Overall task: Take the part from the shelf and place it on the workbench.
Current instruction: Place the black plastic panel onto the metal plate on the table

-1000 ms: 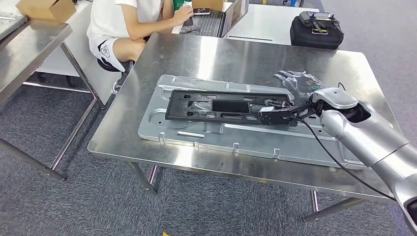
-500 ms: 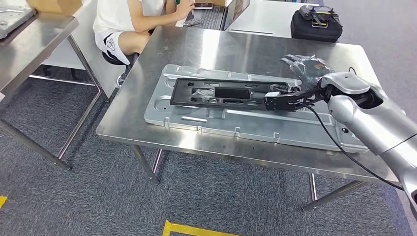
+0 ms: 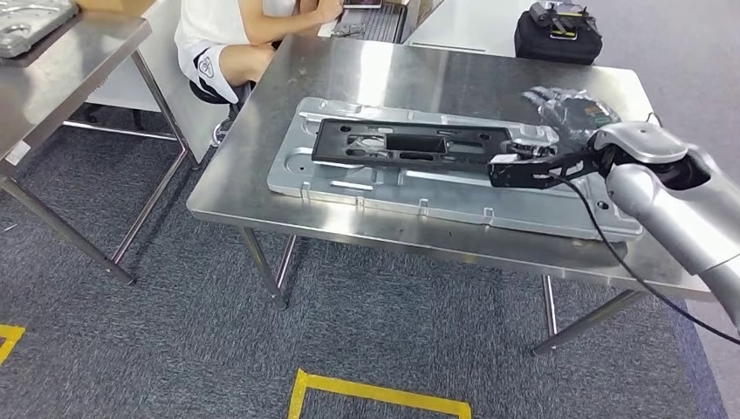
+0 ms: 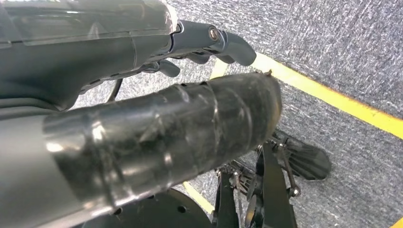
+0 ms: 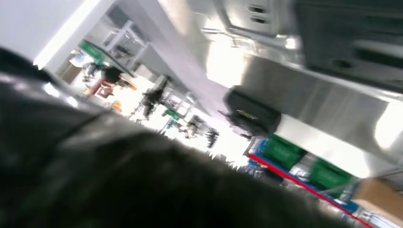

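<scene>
The part (image 3: 410, 145), a long black frame, is laid flat on the silver sheet-metal panel (image 3: 454, 205) resting on the steel surface (image 3: 401, 78). Over the last second the whole view has slid, so the camera has moved; the part has not. The right hand (image 3: 572, 118) remains at the part's near end; whether its fingers are clamped there cannot be told. Placement appears nearly done. The left hand (image 4: 142, 118) hangs over the floor with nothing visible in it.

The right arm (image 3: 676, 214) is a thick silver tube with a smooth rounded cap at the wrist and a dark hollow just behind that cap. A thin black cable (image 3: 611, 249) runs from the black right hand (image 3: 572, 118), which is wrapped in shiny clear film, back along the arm's underside. The left hand (image 4: 142, 137) has a glossy dark ribbed cover, a blue-grey thumb (image 4: 223, 42) with a small silver screw, and darker fingers.
</scene>
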`<state>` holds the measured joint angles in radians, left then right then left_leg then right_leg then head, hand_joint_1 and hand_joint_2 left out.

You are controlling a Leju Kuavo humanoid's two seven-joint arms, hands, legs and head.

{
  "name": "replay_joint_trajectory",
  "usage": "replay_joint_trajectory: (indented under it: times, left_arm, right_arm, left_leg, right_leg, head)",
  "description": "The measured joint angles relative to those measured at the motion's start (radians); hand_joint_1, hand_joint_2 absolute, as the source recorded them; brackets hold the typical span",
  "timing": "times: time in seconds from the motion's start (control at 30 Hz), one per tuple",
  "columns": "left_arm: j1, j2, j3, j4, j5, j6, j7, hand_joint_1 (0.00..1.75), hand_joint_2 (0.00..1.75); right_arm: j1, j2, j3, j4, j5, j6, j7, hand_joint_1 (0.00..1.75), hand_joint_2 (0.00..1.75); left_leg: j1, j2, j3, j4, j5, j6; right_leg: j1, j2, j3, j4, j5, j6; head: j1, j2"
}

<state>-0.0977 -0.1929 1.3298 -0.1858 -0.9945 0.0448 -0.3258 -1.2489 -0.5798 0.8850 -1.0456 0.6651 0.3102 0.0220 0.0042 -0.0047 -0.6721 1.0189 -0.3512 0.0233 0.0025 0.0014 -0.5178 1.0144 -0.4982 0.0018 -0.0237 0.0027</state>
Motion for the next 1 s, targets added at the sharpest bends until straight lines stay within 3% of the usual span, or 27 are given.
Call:
replay_joint_trajectory:
  times: [0.03,0.07,0.17,0.2,0.23,0.27,0.33,0.4,0.43,0.47,0.53,0.57,0.6,0.63,0.7,0.73,0.77,0.8,0.87,0.93,1.0]
  left_arm:
    - [0.0,0.0,0.0,0.0,0.0,0.0,0.0,0.0,0.0]
    - [0.001,0.001,0.0,0.0,0.0,0.0,-0.001,0.0,0.0]
    - [0.0,0.002,0.0,0.0,-0.002,0.001,-0.001,0.0,0.0]
    - [0.001,0.002,0.0,0.0,-0.002,0.001,-0.001,0.0,0.0]
    - [0.001,0.003,0.0,0.0,-0.003,0.001,-0.001,0.0,0.0]
    - [0.0,0.003,0.0,0.0,-0.003,0.001,-0.001,0.0,0.0]
    - [-0.001,0.003,0.0,0.0,-0.003,0.001,-0.001,0.0,0.0]
    - [-0.005,0.003,0.0,0.0,-0.003,0.001,-0.002,0.0,0.0]
    - [-0.007,0.003,0.0,0.0,-0.003,0.001,-0.002,0.0,0.0]
    - [-0.008,0.004,0.0,0.0,-0.004,0.002,-0.002,0.0,0.0]
    - [-0.006,0.004,0.0,0.0,-0.006,0.003,-0.003,0.0,0.0]
    - [-0.005,0.004,0.0,0.0,-0.008,0.003,-0.003,0.0,0.0]
    - [-0.004,0.004,0.0,0.0,-0.008,0.003,-0.003,0.0,0.0]
    - [-0.004,0.004,0.0,0.0,-0.009,0.003,-0.003,0.0,0.0]
    - [-0.004,0.005,0.0,0.0,-0.01,0.003,-0.003,0.0,0.0]
    - [-0.004,0.005,0.0,0.0,-0.011,0.003,-0.002,0.0,0.0]
    - [-0.004,0.005,0.0,0.0,-0.012,0.003,-0.002,0.0,0.0]
    - [-0.004,0.005,0.0,0.0,-0.012,0.003,-0.001,0.0,0.0]
    - [-0.005,0.004,0.0,0.0,-0.013,0.003,0.002,0.0,0.0]
    - [-0.006,0.003,0.0,0.0,-0.013,0.003,0.006,0.0,0.0]
    - [-0.006,0.002,0.0,0.0,-0.013,0.002,0.009,0.0,0.0]
  right_arm:
    - [0.0,-0.003,0.0,0.0,-0.001,-0.001,0.0,0.0,0.0]
    - [0.001,-0.005,0.0,-0.001,-0.002,-0.003,0.001,0.0,0.0]
    - [0.003,-0.007,0.0,-0.002,-0.006,-0.005,0.001,0.0,0.0]
    - [0.005,-0.008,0.0,-0.003,-0.007,-0.006,0.001,0.0,0.0]
    - [0.007,-0.009,0.0,-0.003,-0.008,-0.006,0.001,0.0,0.0]
    - [0.008,-0.01,0.0,-0.003,-0.009,-0.006,0.001,0.0,0.0]
    - [0.009,-0.013,0.0,-0.003,-0.01,-0.006,0.001,0.0,0.0]
    - [0.009,-0.018,-0.002,-0.005,-0.011,-0.007,0.002,0.0,0.0]
    - [0.008,-0.022,-0.004,-0.007,-0.011,-0.007,0.002,0.0,0.0]
    - [0.008,-0.025,-0.005,-0.008,-0.012,-0.007,0.002,0.0,0.0]
    - [0.012,-0.027,-0.006,-0.008,-0.014,-0.006,0.002,0.0,0.0]
    - [0.016,-0.027,-0.006,-0.008,-0.015,-0.006,0.002,0.0,0.0]
    - [0.022,-0.028,-0.005,-0.007,-0.017,-0.005,0.002,0.0,0.0]
    - [0.026,-0.029,-0.004,-0.007,-0.017,-0.006,0.002,0.0,0.0]
    - [0.034,-0.033,-0.004,-0.006,-0.018,-0.007,0.002,0.0,0.0]
    - [0.039,-0.035,-0.004,-0.006,-0.018,-0.008,0.002,0.0,0.0]
    - [0.045,-0.037,-0.004,-0.006,-0.018,-0.01,0.002,0.0,0.0]
    - [0.051,-0.038,-0.004,-0.006,-0.018,-0.011,0.002,0.0,0.0]
    - [0.058,-0.041,-0.005,-0.006,-0.018,-0.013,0.002,0.0,0.0]
    - [0.057,-0.044,-0.01,-0.009,-0.018,-0.015,0.002,0.0,0.0]
    - [0.056,-0.047,-0.015,-0.013,-0.02,-0.016,0.002,0.0,0.0]
  left_leg:
    - [0.001,-0.001,-0.005,0.002,-0.003,-0.005]
    - [0.001,-0.001,-0.014,0.017,-0.026,-0.01]
    - [0.004,-0.001,-0.059,0.172,-0.171,-0.02]
    - [0.006,-0.001,-0.069,0.233,-0.202,-0.023]
    - [0.007,0.0,-0.07,0.277,-0.207,-0.026]
    - [0.009,0.0,-0.057,0.293,-0.192,-0.028]
    - [0.013,0.0,0.019,0.228,-0.144,-0.029]
    - [0.012,-0.001,0.125,0.093,-0.153,-0.024]
    - [0.01,-0.002,0.156,0.043,-0.167,-0.02]
    - [0.006,-0.003,0.169,0.014,-0.176,-0.014]
    - [0.002,-0.003,0.156,0.003,-0.161,0.001]
    - [0.002,-0.001,0.149,0.001,-0.148,0.009]
    - [0.004,0.002,0.138,-0.003,-0.133,0.017]
    - [0.005,0.004,0.123,-0.005,-0.118,0.022]
    - [0.004,0.007,0.086,-0.004,-0.088,0.028]
    - [0.003,0.008,0.067,-0.003,-0.074,0.028]
    - [0.003,0.008,0.049,-0.001,-0.061,0.028]
    - [0.002,0.008,0.031,0.001,-0.049,0.027]
    - [0.002,0.008,0.004,0.005,-0.028,0.025]
    - [-0.001,0.007,-0.009,0.005,-0.009,0.017]
    - [-0.001,0.007,-0.013,0.0,0.012,0.006]
  right_leg:
    - [-0.002,-0.002,-0.005,-0.007,0.011,-0.007]
    - [-0.004,-0.005,-0.013,-0.012,0.025,-0.015]
    - [-0.008,-0.007,-0.055,-0.019,0.067,-0.029]
    - [-0.007,-0.007,-0.072,-0.017,0.079,-0.028]
    - [-0.007,-0.007,-0.089,-0.015,0.092,-0.027]
    - [-0.008,-0.007,-0.107,-0.013,0.104,-0.025]
    - [-0.009,-0.007,-0.141,-0.004,0.126,-0.017]
    - [-0.008,-0.009,-0.168,0.009,0.142,-0.007]
    - [-0.007,-0.011,-0.175,0.012,0.15,0.0]
    - [-0.007,-0.013,-0.179,0.012,0.16,0.006]
    - [-0.011,-0.016,-0.181,0.003,0.181,0.019]
    - [-0.014,-0.015,-0.187,0.005,0.173,0.025]
    - [-0.016,-0.014,-0.198,0.025,0.141,0.029]
    - [-0.017,-0.012,-0.214,0.065,0.09,0.033]
    - [-0.018,-0.01,-0.247,0.197,-0.021,0.037]
    - [-0.017,-0.009,-0.252,0.257,-0.042,0.037]
    - [-0.017,-0.008,-0.244,0.294,-0.036,0.036]
    - [-0.016,-0.006,-0.219,0.297,-0.011,0.034]
    - [-0.013,-0.005,-0.122,0.21,0.029,0.026]
    - [-0.007,-0.006,-0.013,0.064,0.0,0.018]
    - [0.0,-0.007,0.03,-0.013,-0.026,0.01]
  head:
    - [0.0,0.0]
    - [0.0,0.0]
    - [-0.001,0.0]
    - [-0.001,0.0]
    - [-0.001,0.0]
    - [-0.001,0.0]
    - [-0.002,0.0]
    - [-0.001,0.0]
    - [-0.001,0.0]
    - [0.0,0.0]
    - [0.0,0.0]
    - [-0.001,0.0]
    - [-0.001,0.0]
    - [-0.001,0.0]
    - [-0.001,0.0]
    - [-0.001,0.0]
    - [-0.001,0.0]
    - [-0.001,0.0]
    - [-0.001,0.0]
    - [-0.001,0.0]
    - [-0.002,0.0]
